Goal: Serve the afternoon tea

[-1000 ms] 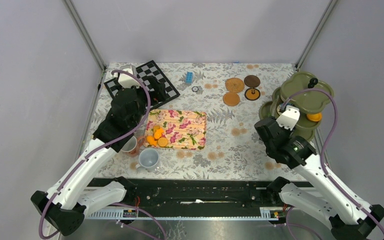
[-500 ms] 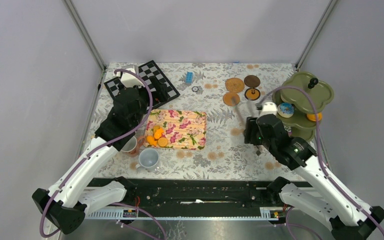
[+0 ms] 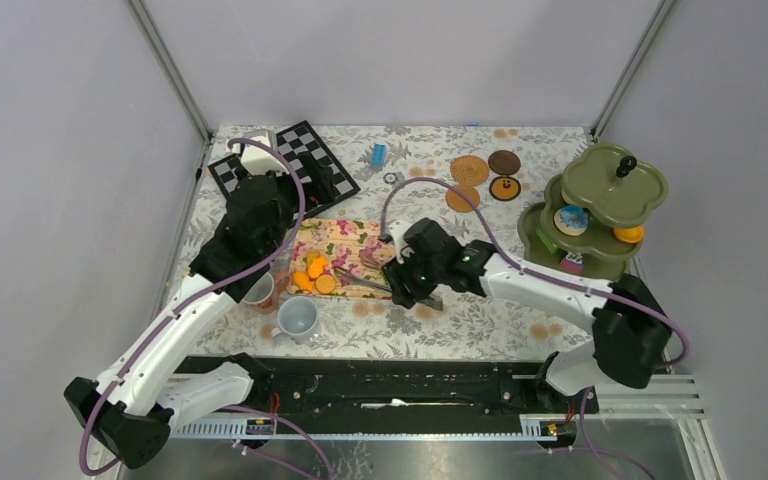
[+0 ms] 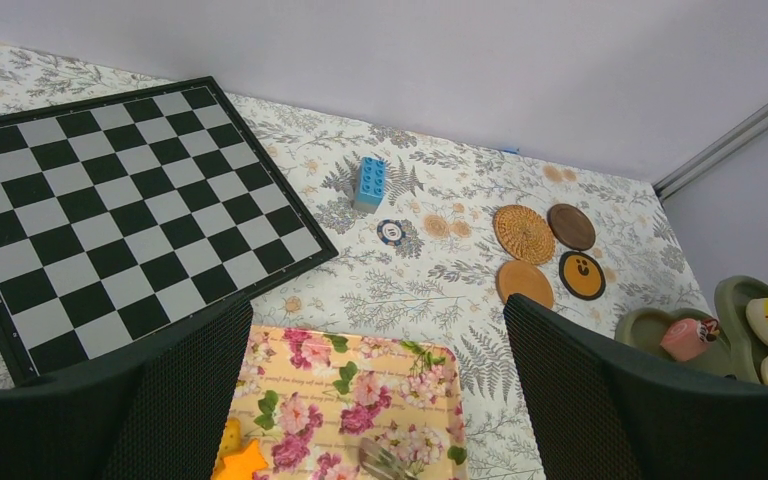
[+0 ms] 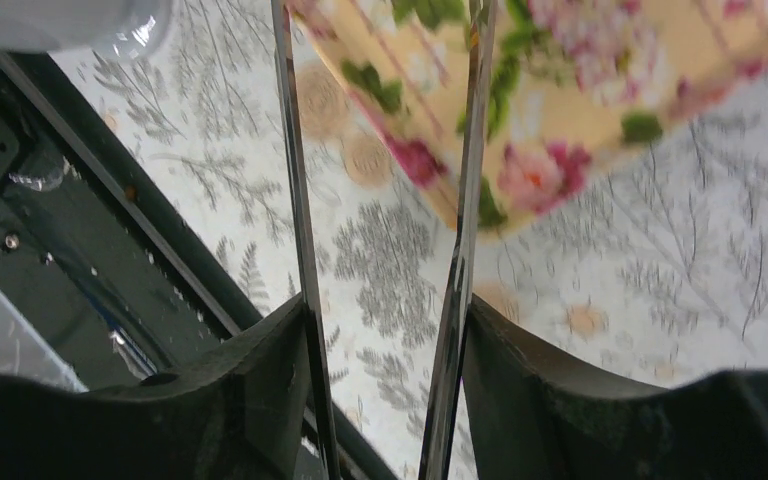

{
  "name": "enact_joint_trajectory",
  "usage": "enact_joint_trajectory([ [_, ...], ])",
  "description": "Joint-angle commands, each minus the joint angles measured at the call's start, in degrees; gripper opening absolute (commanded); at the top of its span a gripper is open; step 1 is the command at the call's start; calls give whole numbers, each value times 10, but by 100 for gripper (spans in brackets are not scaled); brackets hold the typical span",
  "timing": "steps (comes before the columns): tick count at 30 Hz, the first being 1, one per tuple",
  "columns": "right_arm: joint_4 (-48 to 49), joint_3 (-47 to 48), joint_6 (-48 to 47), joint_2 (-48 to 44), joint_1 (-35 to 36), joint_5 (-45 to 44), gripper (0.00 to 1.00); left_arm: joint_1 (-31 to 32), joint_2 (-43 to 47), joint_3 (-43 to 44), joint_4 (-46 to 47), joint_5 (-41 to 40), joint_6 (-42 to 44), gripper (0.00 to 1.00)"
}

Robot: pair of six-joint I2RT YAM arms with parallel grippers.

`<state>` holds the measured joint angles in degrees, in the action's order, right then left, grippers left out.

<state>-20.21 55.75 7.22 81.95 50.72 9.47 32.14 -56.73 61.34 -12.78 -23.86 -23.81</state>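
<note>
Orange toy pastries [image 3: 313, 272] lie at the left end of the floral mat [image 3: 360, 240]; one shows as a star [image 4: 240, 462] in the left wrist view. A grey-blue mug [image 3: 297, 318] and a tan mug [image 3: 257, 292] stand at the near left. Round coasters [image 3: 468, 170] lie at the back. My right gripper [image 3: 400, 285] holds metal tongs [image 5: 295, 200], whose tips [image 3: 345, 272] reach over the mat toward the pastries. My left gripper [image 4: 375, 310] hangs open above the mat's far edge, holding nothing.
A green tiered stand [image 3: 600, 210] with treats is at the right edge. A chessboard [image 3: 290, 165] lies at the back left, with a blue brick [image 3: 378, 154] and a small chip beside it. The black rail runs along the near edge.
My right arm has swung left from the tiered stand to the floral mat, carrying the tongs. The left arm has stayed put.
</note>
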Motion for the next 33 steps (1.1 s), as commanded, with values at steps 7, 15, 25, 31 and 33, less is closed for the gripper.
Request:
enact_joint_trajectory([
  [7,96,130,-42,139,63,-81,60,-3,-12,7,26,-6,9,99],
  [15,84,182,-58,209,87,-88,61,-7,-15,8,27,-3,9,99],
  [25,62,173,-32,217,99,-193,51,-8,-15,8,27,-3,10,99],
  [31,76,139,-28,185,99,-219,48,-8,-25,7,26,-6,12,99],
  [33,95,119,-29,169,99,-232,48,-7,-30,6,26,-14,14,99],
])
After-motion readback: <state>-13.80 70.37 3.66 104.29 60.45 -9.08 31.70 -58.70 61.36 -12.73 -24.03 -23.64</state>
